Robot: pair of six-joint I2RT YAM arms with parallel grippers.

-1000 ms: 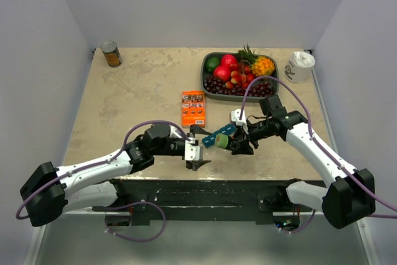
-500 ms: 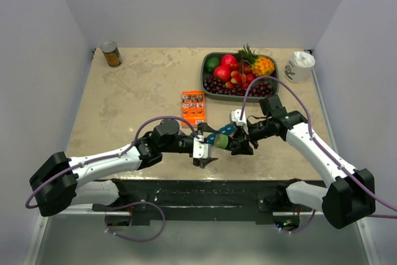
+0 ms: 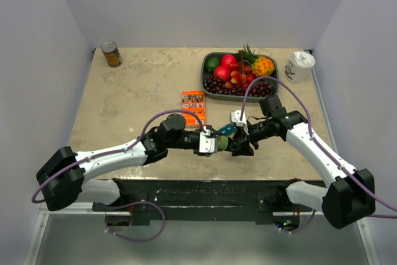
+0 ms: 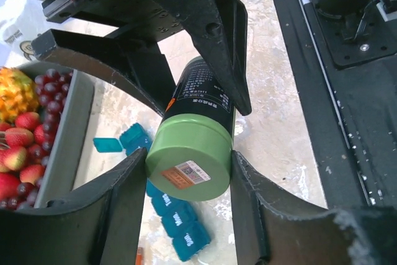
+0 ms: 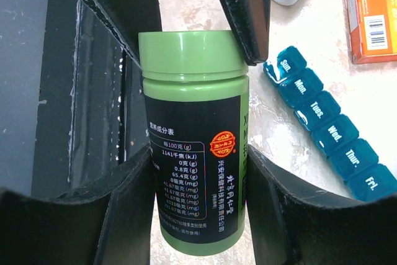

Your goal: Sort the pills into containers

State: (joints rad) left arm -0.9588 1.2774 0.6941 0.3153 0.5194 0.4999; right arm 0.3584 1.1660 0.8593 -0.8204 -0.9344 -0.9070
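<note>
A green pill bottle (image 3: 221, 141) with a black label hangs level over the table's front half, between both arms. My right gripper (image 5: 195, 178) is shut on the bottle's body (image 5: 192, 153). My left gripper (image 4: 189, 166) is shut on its green cap (image 4: 189, 153), one finger against each side. The containers, a teal strip of day-marked compartments (image 5: 329, 125), lie on the table just beyond and below the bottle (image 4: 177, 215), with one lid (image 4: 107, 145) standing open. No pills show.
An orange box (image 3: 193, 108) lies just behind the left gripper. The grey fruit tray (image 3: 205, 72) stands at the back right, a white cup (image 3: 301, 66) at the far right corner and a can (image 3: 111, 54) at the back left.
The left arm has moved right to the bottle, and its jaws have gone from wide open to shut on the cap. The right arm and bottle have stayed put.
</note>
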